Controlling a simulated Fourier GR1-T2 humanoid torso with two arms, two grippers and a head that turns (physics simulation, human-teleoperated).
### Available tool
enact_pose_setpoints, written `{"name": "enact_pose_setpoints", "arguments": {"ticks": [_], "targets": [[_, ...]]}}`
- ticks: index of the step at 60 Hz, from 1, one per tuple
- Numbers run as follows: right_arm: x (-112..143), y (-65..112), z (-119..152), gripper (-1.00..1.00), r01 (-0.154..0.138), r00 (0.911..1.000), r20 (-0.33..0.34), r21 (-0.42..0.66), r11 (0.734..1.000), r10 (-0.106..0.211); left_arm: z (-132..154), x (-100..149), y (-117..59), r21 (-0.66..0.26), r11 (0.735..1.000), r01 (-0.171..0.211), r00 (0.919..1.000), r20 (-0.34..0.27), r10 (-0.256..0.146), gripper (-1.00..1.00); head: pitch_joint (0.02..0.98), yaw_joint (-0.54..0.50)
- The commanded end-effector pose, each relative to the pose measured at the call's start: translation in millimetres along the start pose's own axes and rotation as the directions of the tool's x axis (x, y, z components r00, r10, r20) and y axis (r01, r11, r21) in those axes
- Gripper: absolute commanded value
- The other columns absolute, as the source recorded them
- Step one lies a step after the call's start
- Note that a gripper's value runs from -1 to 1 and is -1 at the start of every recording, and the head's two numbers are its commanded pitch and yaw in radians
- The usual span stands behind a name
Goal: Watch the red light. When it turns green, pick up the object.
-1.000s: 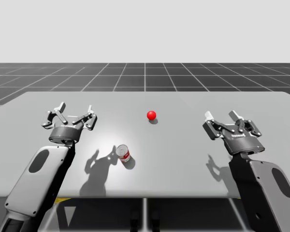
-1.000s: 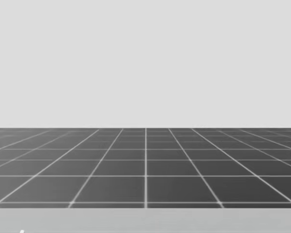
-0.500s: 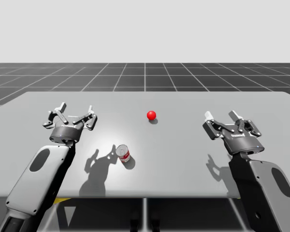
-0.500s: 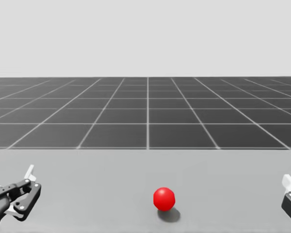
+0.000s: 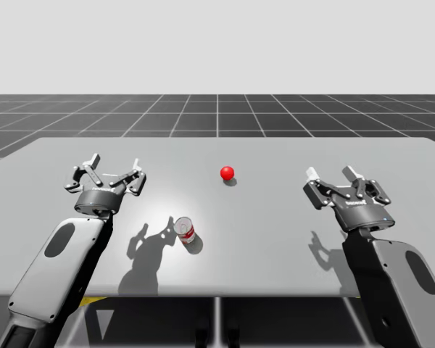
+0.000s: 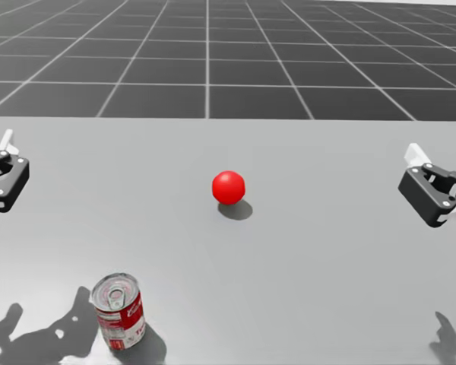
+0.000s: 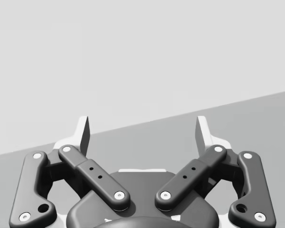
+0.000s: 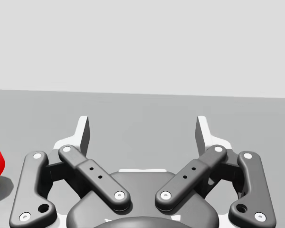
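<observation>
From the high view, the grey counter (image 5: 275, 239) spans the middle of the frame. The left hand (image 5: 114, 162) hovers over it at middle left, its fingers spread wide and holding nothing. The right hand (image 5: 330, 174) hovers at middle right, spread just as wide and also empty. The light (image 5: 227, 172), a red ball, sits on the counter just above frame centre, between the two hands and well apart from both. The can (image 5: 185, 229), red and white, stands below and left of the light, nearer the left hand but touching neither hand. In the head view the light is at centre, the can at lower left, and one hand at each side edge. In the left wrist view bare counter lies between the parted fingers. In the right wrist view the fingers are parted too, and the red light sits beside the hand, outside its fingers.
</observation>
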State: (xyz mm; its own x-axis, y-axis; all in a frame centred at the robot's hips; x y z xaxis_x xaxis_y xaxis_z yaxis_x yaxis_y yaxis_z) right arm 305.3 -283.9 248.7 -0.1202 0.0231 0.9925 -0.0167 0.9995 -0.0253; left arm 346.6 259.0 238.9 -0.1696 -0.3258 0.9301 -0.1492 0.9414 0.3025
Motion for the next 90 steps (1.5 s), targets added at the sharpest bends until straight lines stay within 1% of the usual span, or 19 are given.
{"name": "enact_pose_setpoints", "arguments": {"ticks": [1, 21, 90], "targets": [[-0.4, 0.4, 0.0, -1.00, -0.001, 1.0000, -0.003, 0.001, 1.000, 0.001, 0.1, 0.1, -0.5, -0.005, 1.000, -0.002, 1.0000, 0.001, 0.002, -1.00, 0.637, -0.07], [-1.2, 1.3, -0.3, -1.00, -0.005, 1.0000, -0.004, -0.001, 1.000, 0.005, 0.5, 0.8, -1.3, -0.007, 1.000, -0.006, 1.0000, 0.000, 0.006, -1.00, 0.632, -0.07], [0.2, -0.7, -0.8, -1.00, 0.006, 1.0000, -0.005, -0.007, 1.000, -0.006, 0.7, 0.4, -2.8, -0.012, 1.000, -0.008, 1.0000, -0.005, 0.008, -1.00, 0.632, -0.07]]}}
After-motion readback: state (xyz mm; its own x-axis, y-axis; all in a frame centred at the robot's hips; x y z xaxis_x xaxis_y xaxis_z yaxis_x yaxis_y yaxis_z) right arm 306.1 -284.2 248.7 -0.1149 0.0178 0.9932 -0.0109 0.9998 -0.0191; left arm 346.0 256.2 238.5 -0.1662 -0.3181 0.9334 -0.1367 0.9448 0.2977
